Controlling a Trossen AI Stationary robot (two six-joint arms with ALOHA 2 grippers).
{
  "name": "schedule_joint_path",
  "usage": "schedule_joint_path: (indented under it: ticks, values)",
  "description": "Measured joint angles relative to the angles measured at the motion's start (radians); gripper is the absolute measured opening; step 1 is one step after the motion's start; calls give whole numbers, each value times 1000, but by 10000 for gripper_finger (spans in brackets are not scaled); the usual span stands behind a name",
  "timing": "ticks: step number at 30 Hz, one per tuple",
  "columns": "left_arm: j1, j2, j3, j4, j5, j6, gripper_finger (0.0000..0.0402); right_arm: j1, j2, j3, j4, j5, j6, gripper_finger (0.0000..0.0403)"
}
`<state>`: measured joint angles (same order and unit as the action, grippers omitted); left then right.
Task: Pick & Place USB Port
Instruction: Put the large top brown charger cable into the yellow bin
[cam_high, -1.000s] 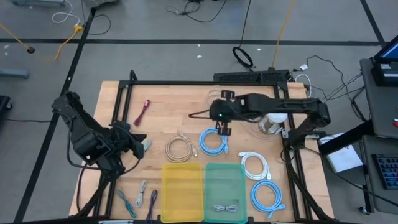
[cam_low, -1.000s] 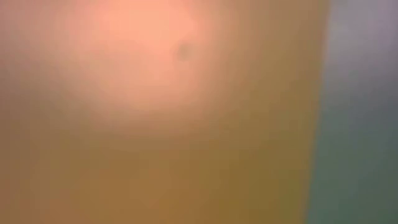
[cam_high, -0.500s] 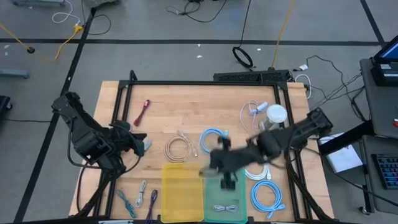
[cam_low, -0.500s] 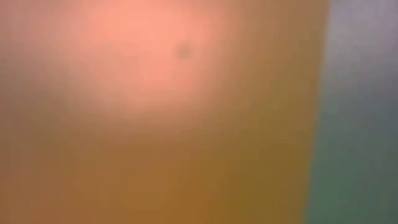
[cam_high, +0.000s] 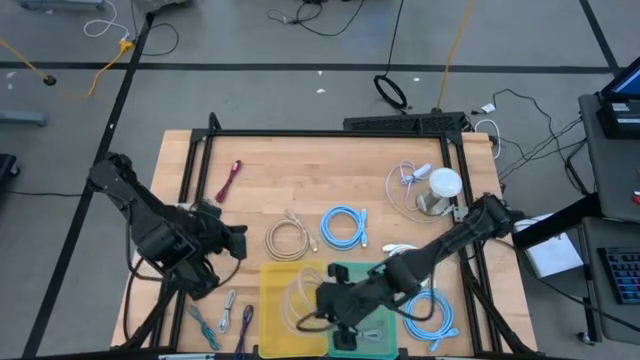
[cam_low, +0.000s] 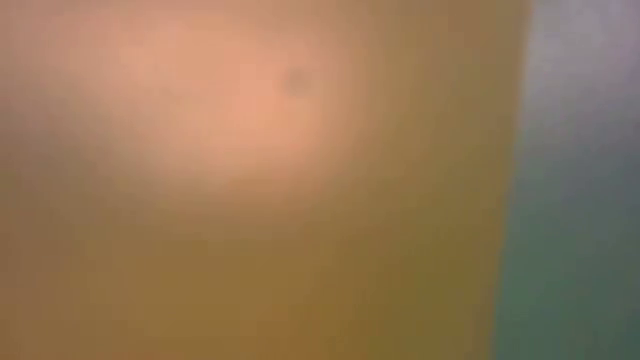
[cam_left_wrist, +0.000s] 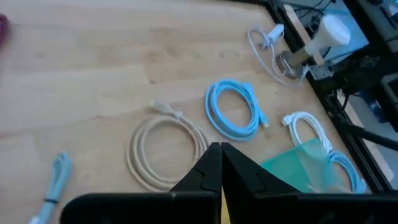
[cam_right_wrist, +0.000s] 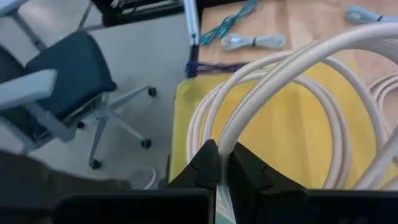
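My right gripper (cam_high: 310, 316) reaches out over the yellow bin (cam_high: 278, 312) near the table's near edge. It is shut on a coiled cream cable (cam_high: 300, 290), whose loops fill the right wrist view (cam_right_wrist: 292, 68) above the yellow floor. A green bin (cam_high: 375, 282) stands right of the yellow one, with a grey cable (cam_high: 365, 335) lying in it. My left gripper (cam_high: 236, 242) waits shut at the table's left, above bare wood, pointing toward a second cream coil (cam_left_wrist: 165, 152). The low view is blocked by the bins' walls. My right gripper pinches one strand of the cream cable's coil (cam_right_wrist: 231, 138) between its two fingers. The fingers point toward the table's left, slanting down. The remaining loops spread out over the yellow bin; whether they rest on its floor I cannot tell.
A cream coil (cam_high: 288, 238), blue coils (cam_high: 345, 226) (cam_high: 432, 316) and a white coil (cam_high: 408, 266) lie on the wood. Farther back are a white cable (cam_high: 405, 183), a white-topped cylinder (cam_high: 441, 188) and a magenta piece (cam_high: 228, 180). Small bundled cables (cam_high: 218, 318) lie left of the yellow bin.
My right arm has swung from the far middle of the table toward the near edge and a little left, ending over the yellow bin, where the cream coil now shows. My left arm has shifted slightly toward the near edge.
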<state>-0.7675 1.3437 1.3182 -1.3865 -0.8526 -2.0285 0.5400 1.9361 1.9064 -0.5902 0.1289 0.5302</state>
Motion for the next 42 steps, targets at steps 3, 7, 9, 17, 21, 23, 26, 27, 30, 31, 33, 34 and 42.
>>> schedule_joint_path:
  ticks: [3, 7, 9, 17, 21, 23, 26, 27, 30, 31, 33, 34, 42]
  values:
    - [-1, 39, 0, 40, 27, 2, 10, -29, 36, 20, 7, -7, -27, 8]
    - [-13, 78, 0, 56, 91, -2, 3, -63, 79, 66, -22, -41, -77, 8]
    - [-25, 84, 0, 54, 114, -21, 5, -74, 96, 84, -47, -54, -96, 8]
    - [-116, 86, 0, 47, 155, -128, 4, -77, 107, 84, -44, -56, -131, 7]
    - [-156, 86, 0, 24, 154, -210, 8, -84, 125, 85, -14, -57, -131, 8]
    - [-164, 87, 0, 23, 154, -222, 4, -84, 128, 84, -13, -75, -126, 7]
    - [-171, 88, 0, 22, 154, -233, 5, -84, 142, 88, 36, -81, -123, 7]
    - [-171, 88, 0, 23, 154, -233, 6, -84, 145, 88, 36, -84, -125, 7]
    - [-171, 88, 0, 27, 154, -235, 7, -80, 156, 84, 49, -109, -123, 7]
    - [-172, 88, 0, 28, 152, -235, 5, -79, 164, 85, 76, -117, -122, 7]
    - [-171, 88, 0, 27, 147, -234, 2, -79, 174, 87, 82, -134, -121, 7]
    - [-171, 88, 0, 27, 146, -233, 3, -77, 174, 85, 66, -133, -122, 7]
    - [-171, 88, 0, 27, 145, -233, 3, -74, 205, 83, 71, -128, -159, 17]
